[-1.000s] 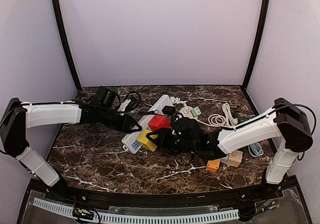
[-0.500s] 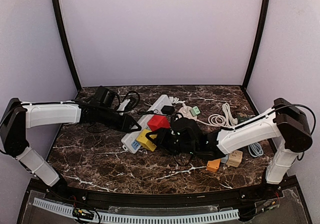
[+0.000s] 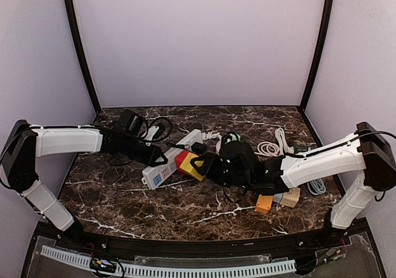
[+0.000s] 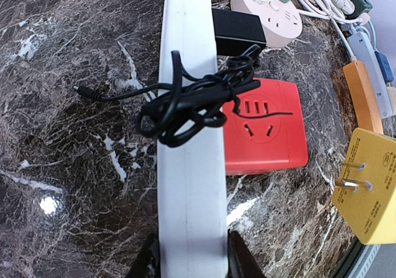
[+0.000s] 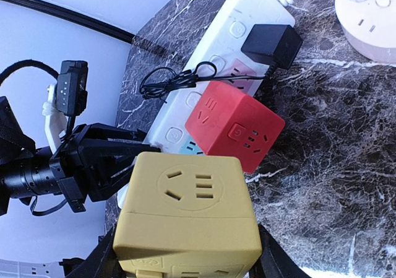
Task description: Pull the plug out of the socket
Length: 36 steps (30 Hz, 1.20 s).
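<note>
Right gripper [image 5: 189, 262] clamps yellow plastic cube plug [image 5: 189, 210] by flat sides between its fingers, likely light, rigid, slick; left gripper [image 4: 192, 259] pinches long white plastic power strip [image 4: 189, 166].

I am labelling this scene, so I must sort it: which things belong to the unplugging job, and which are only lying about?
Job: yellow cube plug, white power strip.
Lying about: round pink socket, orange plug, coiled white cable.

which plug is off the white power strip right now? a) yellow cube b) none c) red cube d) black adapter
a: the yellow cube hangs clear of the white power strip, prongs bare, in the right end effector; the red cube sits on it.
</note>
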{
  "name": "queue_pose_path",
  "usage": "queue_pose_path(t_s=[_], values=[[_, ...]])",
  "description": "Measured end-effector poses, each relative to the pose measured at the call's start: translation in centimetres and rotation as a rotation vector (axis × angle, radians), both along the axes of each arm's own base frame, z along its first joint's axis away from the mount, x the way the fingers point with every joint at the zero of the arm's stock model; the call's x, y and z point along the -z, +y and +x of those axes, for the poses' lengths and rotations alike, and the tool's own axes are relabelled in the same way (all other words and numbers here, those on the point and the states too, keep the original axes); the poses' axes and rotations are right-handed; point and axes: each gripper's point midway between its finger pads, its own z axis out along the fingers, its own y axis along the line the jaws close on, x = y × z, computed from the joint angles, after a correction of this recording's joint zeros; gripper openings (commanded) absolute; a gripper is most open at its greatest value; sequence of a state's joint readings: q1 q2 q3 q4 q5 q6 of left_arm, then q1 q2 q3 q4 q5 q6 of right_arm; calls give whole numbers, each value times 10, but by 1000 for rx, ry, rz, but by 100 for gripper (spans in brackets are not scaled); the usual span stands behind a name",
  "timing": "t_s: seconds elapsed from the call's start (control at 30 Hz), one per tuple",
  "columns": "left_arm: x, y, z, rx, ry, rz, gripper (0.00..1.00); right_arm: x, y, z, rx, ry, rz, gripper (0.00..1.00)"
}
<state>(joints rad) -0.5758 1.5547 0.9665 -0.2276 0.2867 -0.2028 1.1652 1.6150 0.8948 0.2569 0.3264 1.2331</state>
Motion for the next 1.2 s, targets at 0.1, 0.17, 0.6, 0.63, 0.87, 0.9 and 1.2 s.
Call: queue_pose_path(t_s=[0.1,0.17,0.6,0.63,0.87,0.9,1.2], values=[[0,0,0,3,0,-2,4,0,-4,1,9,-10,-14,0],[0,-1,-1,5,3,-5,19,2,-6,1,9,-16,-31,0],[-34,-4,14,-5,-109,-40,97,-12,-32,-6,-40,-127,-110,0],[-42,-4,13,1,-129,-50,97,-14,-33,-7,-45,-136,-115,0],[-113,-29,-20,103,-303,-206,95,-29,-42,-5,-63,-176,-135,0],[-118,-34,-29,119,-315,-233,94,-30,-43,-4,-63,-178,-143,0],[-104,-76,-86,169,-217,-292,95,-57,-30,1,-76,-182,-128,0]])
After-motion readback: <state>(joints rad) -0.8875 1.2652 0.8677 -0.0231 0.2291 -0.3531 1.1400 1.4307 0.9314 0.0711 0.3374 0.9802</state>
